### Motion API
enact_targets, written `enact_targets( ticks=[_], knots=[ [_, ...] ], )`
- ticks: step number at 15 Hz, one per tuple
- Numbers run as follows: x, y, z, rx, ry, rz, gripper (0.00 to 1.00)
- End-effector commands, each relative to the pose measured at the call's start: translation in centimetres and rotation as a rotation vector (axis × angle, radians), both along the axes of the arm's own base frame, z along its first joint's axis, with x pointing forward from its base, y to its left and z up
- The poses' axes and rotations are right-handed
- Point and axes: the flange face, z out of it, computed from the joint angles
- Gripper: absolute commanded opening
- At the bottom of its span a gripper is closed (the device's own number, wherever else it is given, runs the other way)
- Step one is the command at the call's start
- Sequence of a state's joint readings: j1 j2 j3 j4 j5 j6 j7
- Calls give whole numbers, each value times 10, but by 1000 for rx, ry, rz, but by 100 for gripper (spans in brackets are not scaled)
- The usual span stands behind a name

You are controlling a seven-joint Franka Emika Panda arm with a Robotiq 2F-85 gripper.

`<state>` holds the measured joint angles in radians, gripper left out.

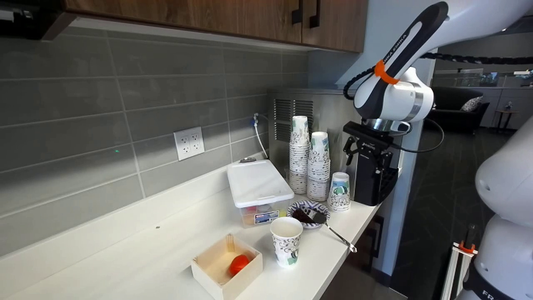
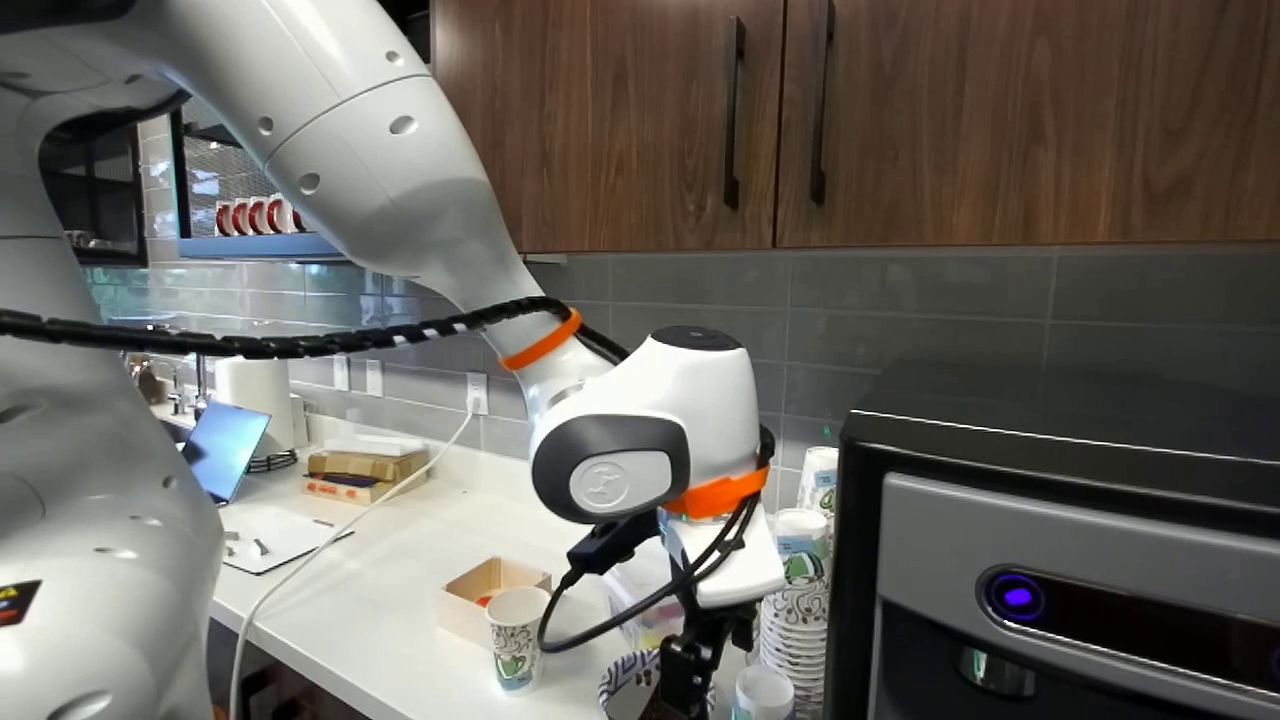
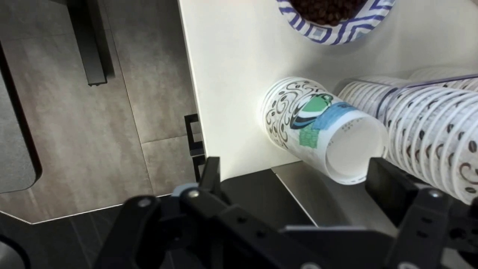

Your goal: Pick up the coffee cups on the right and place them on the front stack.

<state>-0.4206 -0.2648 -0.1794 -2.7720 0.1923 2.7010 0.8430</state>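
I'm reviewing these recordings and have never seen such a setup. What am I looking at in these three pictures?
The big white machine is a robot arm, ending in a black two-fingered gripper. Two pictures come from cameras standing outside the robot; the third comes from a camera on its wrist, looking past the gripper.

On the white counter are a short stack of paper cups turned upside down, a lower tall column and a taller column of similar cups, a patterned bowl of coffee beans, a single upright cup, a lidded plastic bin, and a small wooden box with something red inside.

Nothing is held: the gripper's jaws stand well apart.
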Motion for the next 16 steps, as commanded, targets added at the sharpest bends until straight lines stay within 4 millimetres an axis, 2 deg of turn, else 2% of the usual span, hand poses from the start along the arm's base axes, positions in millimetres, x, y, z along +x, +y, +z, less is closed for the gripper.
enact_targets(
  ticks=[1,9,16],
  knots=[
    [5,-5,-12,36,-15,1,100],
    [9,-22,-36,42,17,-30,100],
    [26,-29,-38,43,8,-49,100]
  ],
)
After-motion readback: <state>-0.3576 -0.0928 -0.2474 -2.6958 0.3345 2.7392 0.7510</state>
